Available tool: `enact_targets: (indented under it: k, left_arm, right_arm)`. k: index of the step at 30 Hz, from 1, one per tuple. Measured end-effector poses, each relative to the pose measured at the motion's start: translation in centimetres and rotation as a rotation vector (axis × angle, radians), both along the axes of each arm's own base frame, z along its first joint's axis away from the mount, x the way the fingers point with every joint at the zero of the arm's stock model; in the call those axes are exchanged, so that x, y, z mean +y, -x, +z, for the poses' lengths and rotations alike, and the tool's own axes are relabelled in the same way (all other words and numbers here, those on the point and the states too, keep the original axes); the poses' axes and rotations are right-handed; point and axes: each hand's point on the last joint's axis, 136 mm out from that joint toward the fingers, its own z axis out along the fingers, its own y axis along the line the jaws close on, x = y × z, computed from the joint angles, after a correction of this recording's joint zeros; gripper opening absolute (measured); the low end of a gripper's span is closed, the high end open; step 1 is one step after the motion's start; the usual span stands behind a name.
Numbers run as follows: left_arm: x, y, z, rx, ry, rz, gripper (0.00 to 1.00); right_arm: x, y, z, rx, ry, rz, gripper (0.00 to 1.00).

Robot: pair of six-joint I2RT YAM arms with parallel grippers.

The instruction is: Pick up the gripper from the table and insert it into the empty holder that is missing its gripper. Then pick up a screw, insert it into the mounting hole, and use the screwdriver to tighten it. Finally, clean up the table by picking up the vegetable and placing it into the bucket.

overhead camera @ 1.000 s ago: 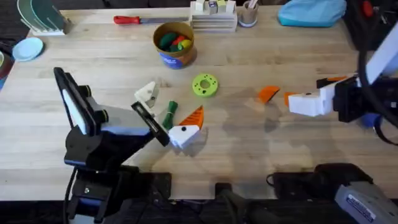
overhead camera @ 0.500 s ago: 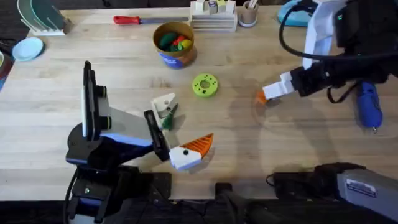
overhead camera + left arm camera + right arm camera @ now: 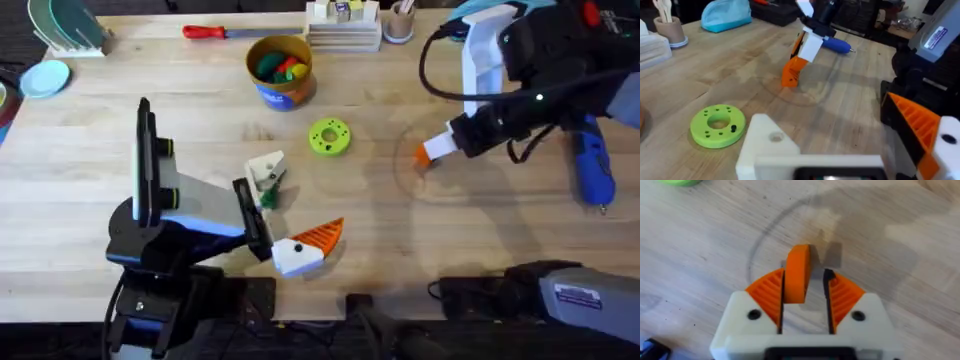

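Note:
The loose orange gripper (image 3: 424, 154) stands on the table right of centre. My right gripper (image 3: 436, 148) is down over it, open. The gripper (image 3: 797, 272) sits between the orange pads (image 3: 767, 290), against one pad with a gap to the other. My left gripper (image 3: 295, 205) is open wide: one side is the bare white holder (image 3: 265, 167), the other a white block with an orange finger (image 3: 320, 236). The holder (image 3: 767, 145) has a round hole on top. The dark green vegetable (image 3: 268, 192) lies just beneath the holder. The blue screwdriver (image 3: 591, 170) lies at the right edge. The bucket (image 3: 280, 72) stands at the back.
A lime-green disc (image 3: 329, 136) with a small black screw-like piece (image 3: 733, 129) lies at the centre. A red-handled screwdriver (image 3: 205, 32), white boxes (image 3: 343, 30), a cup (image 3: 399, 24) and a blue cloth (image 3: 500, 20) line the back edge. Plates (image 3: 45, 78) sit at far left.
Over the second my right gripper swung in from the right and came down over the loose orange gripper. My left gripper turned, bringing the holder above the vegetable. Little moved in the last half second.

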Motion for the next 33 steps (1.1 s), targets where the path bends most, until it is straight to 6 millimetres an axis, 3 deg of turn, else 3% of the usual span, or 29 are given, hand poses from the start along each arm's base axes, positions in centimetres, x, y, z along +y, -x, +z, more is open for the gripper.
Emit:
enact_targets:
  k: [5,6,11,13,18,23,29,32,33]
  left_arm:
    - [0.0,0.0,0.0,0.0,0.0,0.0,0.993]
    - [0.0,0.0,0.0,0.0,0.0,0.0,0.993]
    - [0.0,0.0,0.0,0.0,0.0,0.0,0.993]
    - [0.0,0.0,0.0,0.0,0.0,0.0,0.993]
    - [0.0,0.0,0.0,0.0,0.0,0.0,0.993]
    - [0.0,0.0,0.0,0.0,0.0,0.0,0.993]
    - [0.0,0.0,0.0,0.0,0.0,0.0,0.993]
    - [0.0,0.0,0.0,0.0,0.0,0.0,0.993]
    - [0.0,0.0,0.0,0.0,0.0,0.0,0.992]
  right_arm:
    - [0.0,0.0,0.0,0.001,0.0,0.0,0.062]
    - [0.0,0.1,0.0,0.003,0.0,-0.001,0.021]
    - [-0.2,1.5,1.2,0.036,0.005,0.0,0.011]
    - [-0.2,1.7,3.0,0.015,0.002,-0.001,0.009]
    - [-0.1,1.2,9.8,-0.193,-0.04,-0.025,0.008]
    - [0.7,1.7,13.7,-0.374,-0.209,-0.071,0.008]
    - [5.0,1.0,12.5,-0.404,-0.667,-0.084,0.008]
    - [7.2,1.9,10.6,-0.266,-0.855,-0.121,0.008]
    - [9.8,3.9,9.4,-0.088,-0.966,-0.124,0.008]
